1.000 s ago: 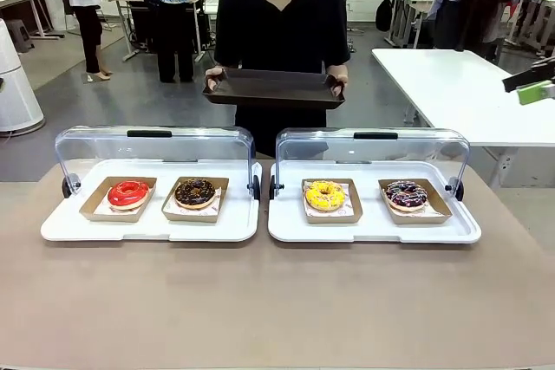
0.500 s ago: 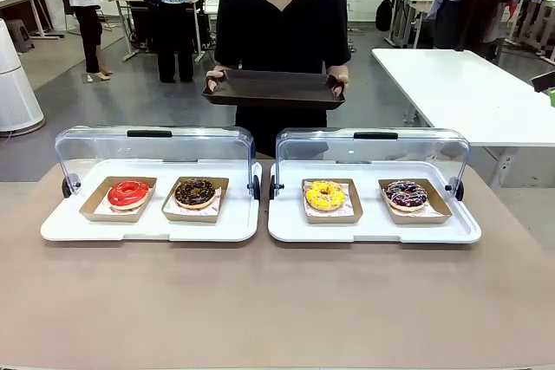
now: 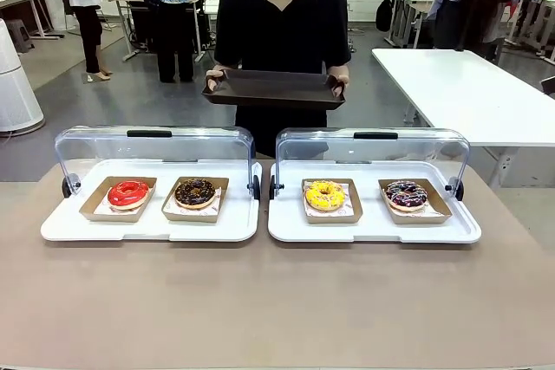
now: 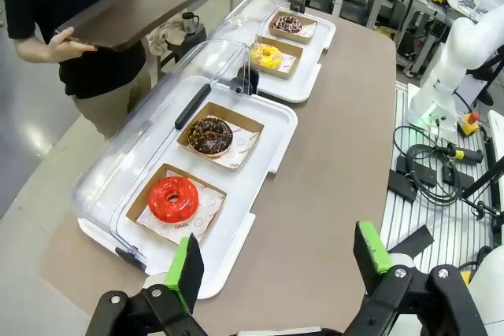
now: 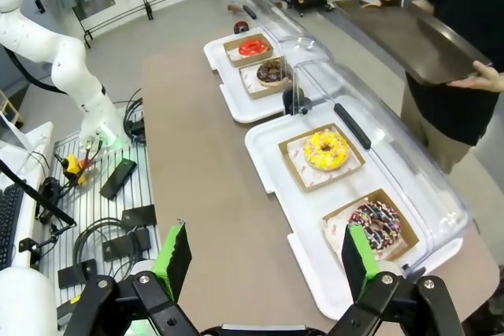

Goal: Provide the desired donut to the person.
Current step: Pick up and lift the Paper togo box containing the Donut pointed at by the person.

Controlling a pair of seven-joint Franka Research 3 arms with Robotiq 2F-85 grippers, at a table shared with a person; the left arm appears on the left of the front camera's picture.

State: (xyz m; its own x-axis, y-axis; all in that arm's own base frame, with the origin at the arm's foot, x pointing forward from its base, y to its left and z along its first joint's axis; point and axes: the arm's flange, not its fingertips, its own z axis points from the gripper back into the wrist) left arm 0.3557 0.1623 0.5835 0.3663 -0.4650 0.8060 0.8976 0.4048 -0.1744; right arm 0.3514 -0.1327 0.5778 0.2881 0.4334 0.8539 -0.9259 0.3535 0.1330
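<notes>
Left end effector [image 4: 277, 256] and right end effector [image 5: 264, 251] hover released, empty; beyond them the person [image 3: 279, 23] holds a tray [image 3: 273, 88] out, apparently ready to be served.

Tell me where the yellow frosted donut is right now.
In the front view, the yellow frosted donut sits on the right-hand white plastic tray, left of the dark sprinkled donut.
</notes>
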